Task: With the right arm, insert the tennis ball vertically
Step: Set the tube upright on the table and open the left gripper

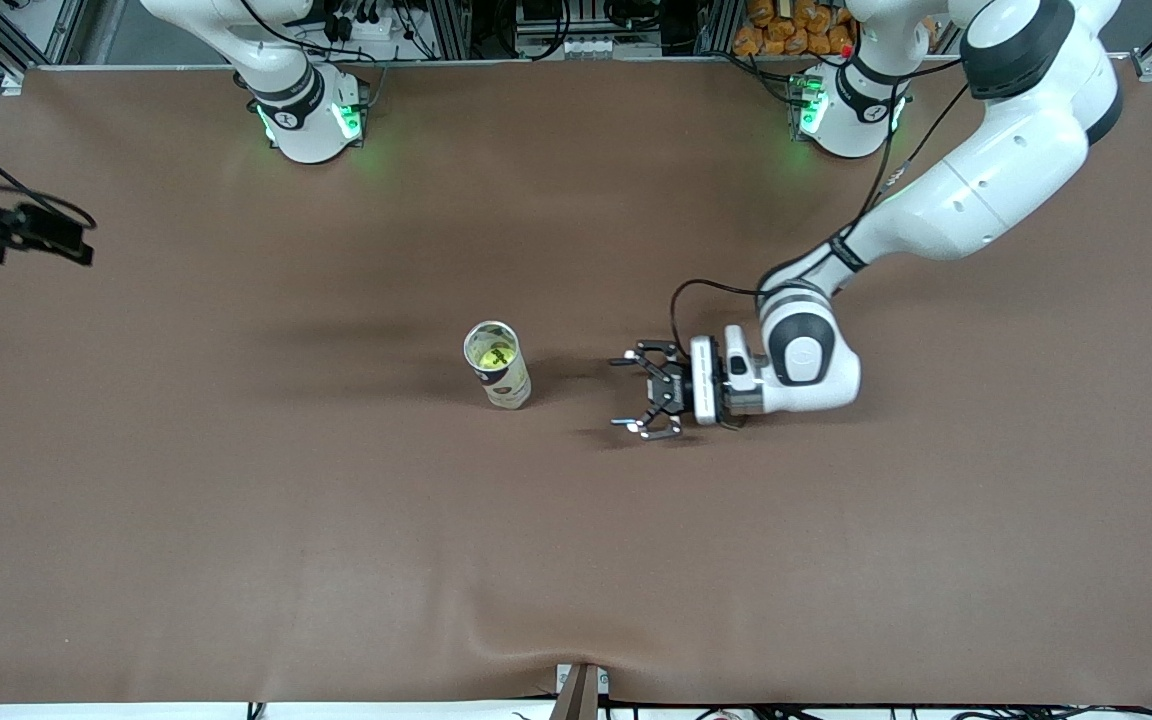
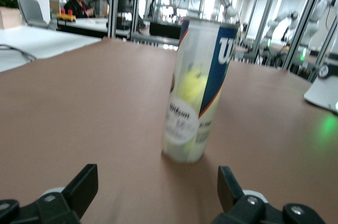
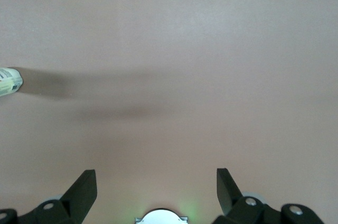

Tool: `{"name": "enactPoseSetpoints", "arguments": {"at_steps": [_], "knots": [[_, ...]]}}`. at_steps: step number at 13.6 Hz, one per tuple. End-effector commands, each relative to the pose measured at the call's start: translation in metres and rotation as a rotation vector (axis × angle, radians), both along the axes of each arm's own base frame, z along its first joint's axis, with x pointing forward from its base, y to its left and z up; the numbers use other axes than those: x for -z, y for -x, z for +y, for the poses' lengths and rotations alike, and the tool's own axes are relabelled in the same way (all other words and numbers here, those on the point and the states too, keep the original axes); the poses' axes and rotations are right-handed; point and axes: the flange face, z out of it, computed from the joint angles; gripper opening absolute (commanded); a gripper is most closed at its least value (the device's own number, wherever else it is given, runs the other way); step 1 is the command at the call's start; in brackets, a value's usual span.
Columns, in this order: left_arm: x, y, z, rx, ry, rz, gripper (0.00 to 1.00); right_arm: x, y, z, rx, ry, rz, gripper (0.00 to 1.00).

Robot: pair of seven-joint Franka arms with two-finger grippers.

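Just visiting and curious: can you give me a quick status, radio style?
Left gripper open, low beside the can, not touching. Right gripper open, empty, above bare table. Can upright, tennis ball inside. Nothing in the way.

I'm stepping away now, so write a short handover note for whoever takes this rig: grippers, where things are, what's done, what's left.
Left gripper: open, empty, low at the table, pointing at the can from the left arm's end, clear gap between.
Right gripper: open, empty, high over bare table.
Can: upright mid-table, top open, a yellow tennis ball visible inside.
Done: ball appears to be in the can.
Left: apparently only pulling the arms away.
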Motion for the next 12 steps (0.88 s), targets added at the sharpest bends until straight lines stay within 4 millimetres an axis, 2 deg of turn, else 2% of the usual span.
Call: {"name": "enactPoseSetpoints", "arguments": {"at_steps": [1,2,5,7,8,10,12], "knots": [[-0.01,-0.012,0.036,0.03,-0.078,0.009,1.0,-0.015,0.023,-0.001,-0.014,0.004,0.0,1.0],[-0.017,-0.019,0.043,0.035,-0.106,0.019,1.0,-0.019,0.027,-0.004,-0.001,0.002,-0.003,1.0],[-0.055,-0.043,0.06,0.066,-0.204,0.044,1.0,-0.017,0.032,-0.006,0.118,-0.073,0.029,1.0],[-0.092,-0.061,0.073,0.087,-0.264,0.068,1.0,-0.018,0.033,-0.004,0.112,-0.072,0.032,1.0],[-0.091,-0.068,0.091,0.08,-0.321,0.113,1.0,-0.02,0.033,-0.005,0.108,-0.068,0.027,1.0],[-0.115,-0.076,0.099,0.091,-0.377,0.153,1.0,-0.026,0.031,-0.007,0.109,-0.065,0.01,1.0],[-0.122,-0.077,0.109,0.077,-0.432,0.211,1.0,-0.025,0.025,-0.01,0.101,-0.06,-0.004,1.0]]}}
